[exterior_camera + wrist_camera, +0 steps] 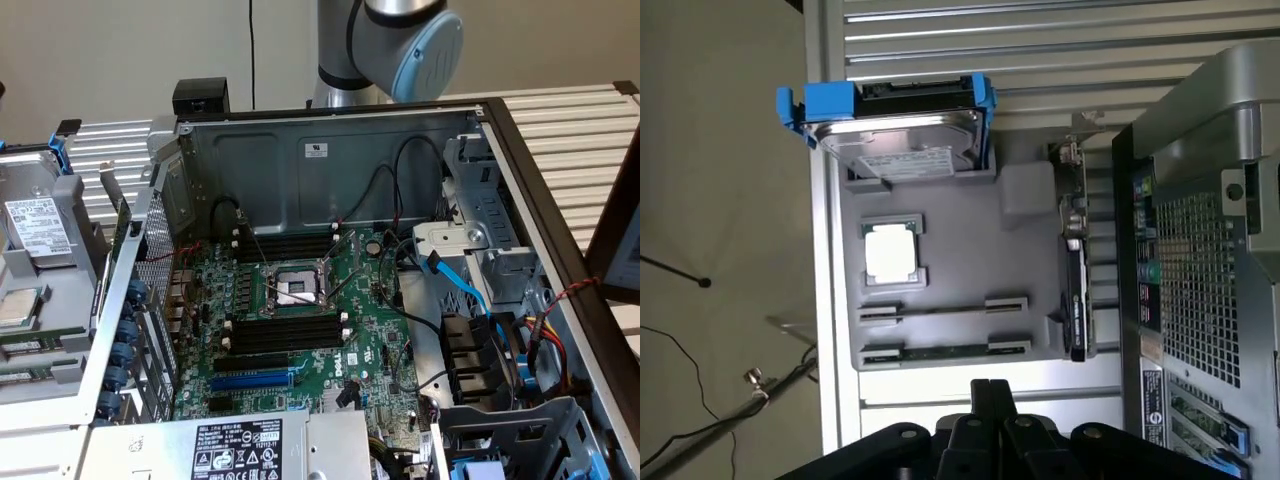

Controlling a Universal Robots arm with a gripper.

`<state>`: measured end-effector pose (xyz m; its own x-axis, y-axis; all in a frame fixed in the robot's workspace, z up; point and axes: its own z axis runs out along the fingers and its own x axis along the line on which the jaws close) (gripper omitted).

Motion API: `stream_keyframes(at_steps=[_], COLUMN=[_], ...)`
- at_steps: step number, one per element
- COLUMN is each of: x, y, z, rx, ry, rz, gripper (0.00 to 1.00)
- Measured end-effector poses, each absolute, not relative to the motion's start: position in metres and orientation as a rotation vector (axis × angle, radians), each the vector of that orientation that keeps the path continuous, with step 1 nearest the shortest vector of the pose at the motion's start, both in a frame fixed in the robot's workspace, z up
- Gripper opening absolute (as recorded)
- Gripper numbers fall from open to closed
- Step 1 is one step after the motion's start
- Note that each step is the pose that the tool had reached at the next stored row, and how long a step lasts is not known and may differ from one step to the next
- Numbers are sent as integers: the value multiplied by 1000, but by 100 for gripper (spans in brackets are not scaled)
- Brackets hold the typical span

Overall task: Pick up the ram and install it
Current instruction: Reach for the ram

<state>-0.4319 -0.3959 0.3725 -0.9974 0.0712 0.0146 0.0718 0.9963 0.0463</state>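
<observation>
Hovering tool (990, 392): clenched on nothing, its black fingers pressed together near the edge of the grey parts tray (940, 275) and aimed toward the tray's holders.
Ram (945, 351): a thin green strip in the holder nearest the tool, caught between two end cradles. It seems to stand on edge there, which would leave its flat sides free for a pinch. It is not yet grasped, and tool and stick are apart.
Neighbouring holder (940, 309): same shape, just beyond the ram. It carries a stick too.
Processor (890, 250): seated in a square pocket further out, which keeps it from sliding.
Hard drive (905, 140): in a blue carrier at the tray's far end.
Table (1040, 40): ribbed metal, bearing the tray and the computer case (330, 160) side by side, so the carry between them is short.
Motherboard (300, 300): flat and face-up inside the open case, reachable from above.
Memory slots (285, 330): long, black and empty, flanking the processor socket (297, 290). Judging by the task, the stick belongs here.
Arm (400, 40): rising behind the case.
</observation>
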Motion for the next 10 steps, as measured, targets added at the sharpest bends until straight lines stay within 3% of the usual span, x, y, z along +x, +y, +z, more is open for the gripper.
stream_keyframes(at_steps=[10], x=[-447], y=[-383], z=[367], rx=[-112], ry=[-3127], rz=[-48], gripper=[10])
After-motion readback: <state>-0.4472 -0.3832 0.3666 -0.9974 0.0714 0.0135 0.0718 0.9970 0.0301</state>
